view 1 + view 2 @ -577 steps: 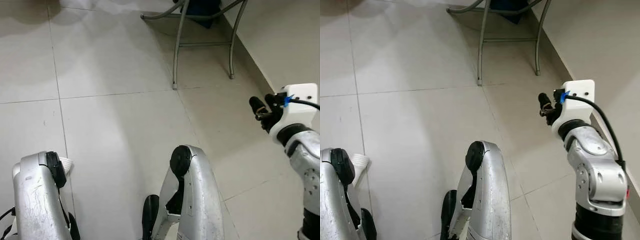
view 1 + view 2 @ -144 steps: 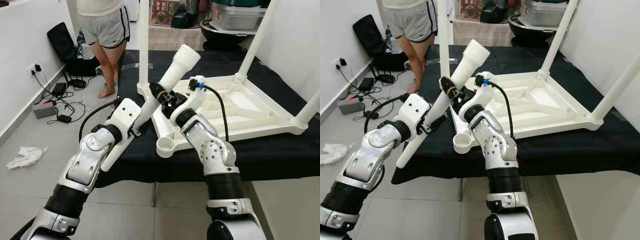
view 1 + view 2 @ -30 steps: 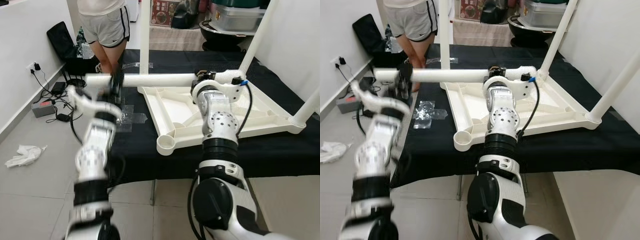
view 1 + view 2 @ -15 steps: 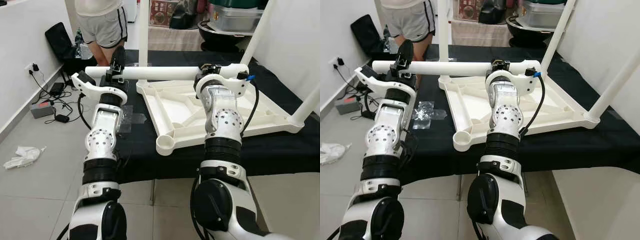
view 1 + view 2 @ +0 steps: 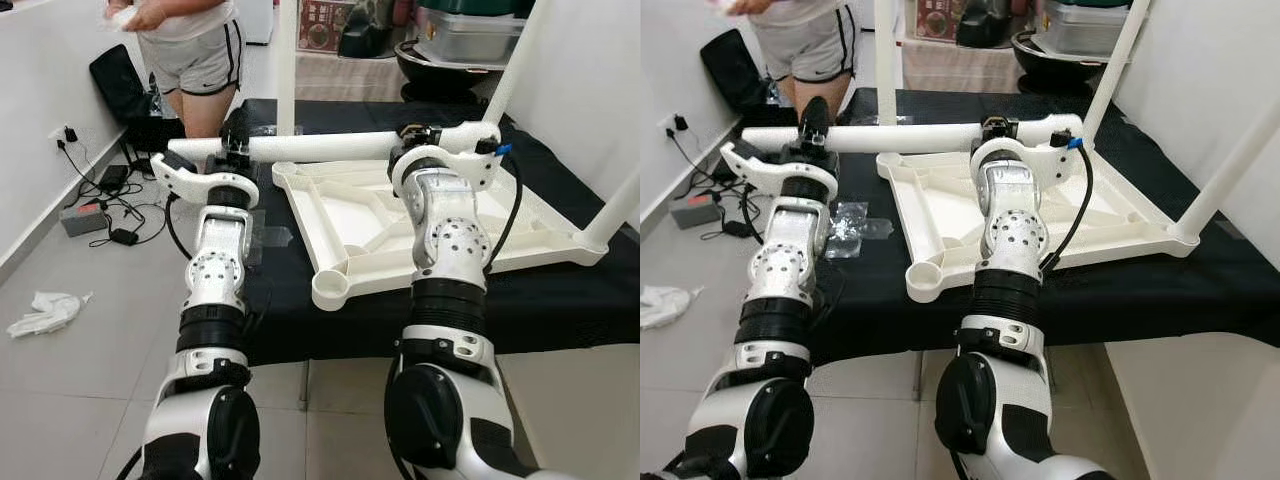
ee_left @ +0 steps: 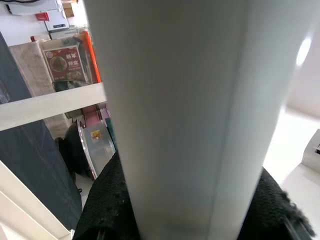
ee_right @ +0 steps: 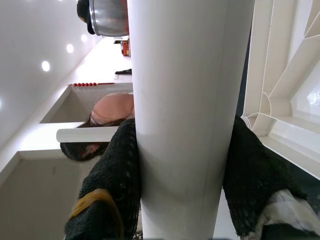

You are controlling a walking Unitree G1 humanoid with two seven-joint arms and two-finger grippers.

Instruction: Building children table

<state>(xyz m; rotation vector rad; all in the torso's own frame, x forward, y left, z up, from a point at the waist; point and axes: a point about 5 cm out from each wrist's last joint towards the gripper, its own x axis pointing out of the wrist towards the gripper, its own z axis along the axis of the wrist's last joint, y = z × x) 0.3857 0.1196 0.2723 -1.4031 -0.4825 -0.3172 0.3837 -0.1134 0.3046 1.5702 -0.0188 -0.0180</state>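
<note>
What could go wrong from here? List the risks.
1. Both the left gripper and the right gripper clamp the loose table leg level above the upturned tabletop; uneven motion could twist it out of a grip.
2. Swinging the leg toward the empty corner socket could hit the upright leg.
3. A person stands near its left end.

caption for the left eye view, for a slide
Both grippers, left and right, hold a white table leg level above the upturned table top.

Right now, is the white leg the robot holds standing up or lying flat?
Flat: the white leg runs level between left gripper and right gripper.
</note>
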